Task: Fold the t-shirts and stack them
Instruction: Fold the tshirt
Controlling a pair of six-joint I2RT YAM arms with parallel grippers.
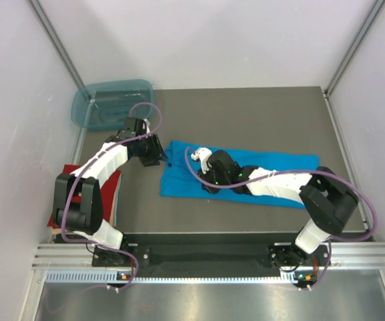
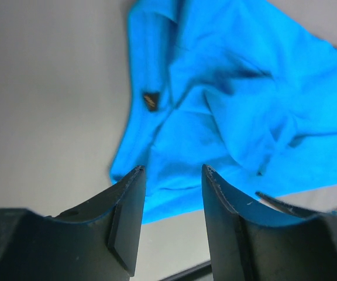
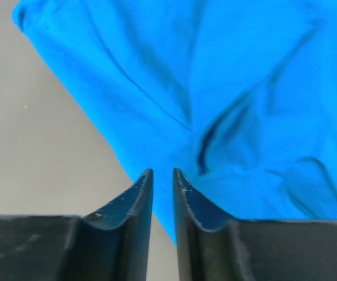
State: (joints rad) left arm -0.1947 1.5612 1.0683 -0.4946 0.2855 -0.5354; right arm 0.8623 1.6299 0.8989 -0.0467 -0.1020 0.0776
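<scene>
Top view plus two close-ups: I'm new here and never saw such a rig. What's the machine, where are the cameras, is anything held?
Two robot arms are bolted to a grey table. The top view looks down from above; each close-up comes from a wrist camera, showing its own fingers. A bright turquoise cloth t-shirt lies mid-table; a folded red t-shirt sits at the left edge, a translucent blue-green plastic tub farther back. The left gripper is open, holding nothing. The right gripper has fingers nearly together; whether they pinch cloth is unclear.
</scene>
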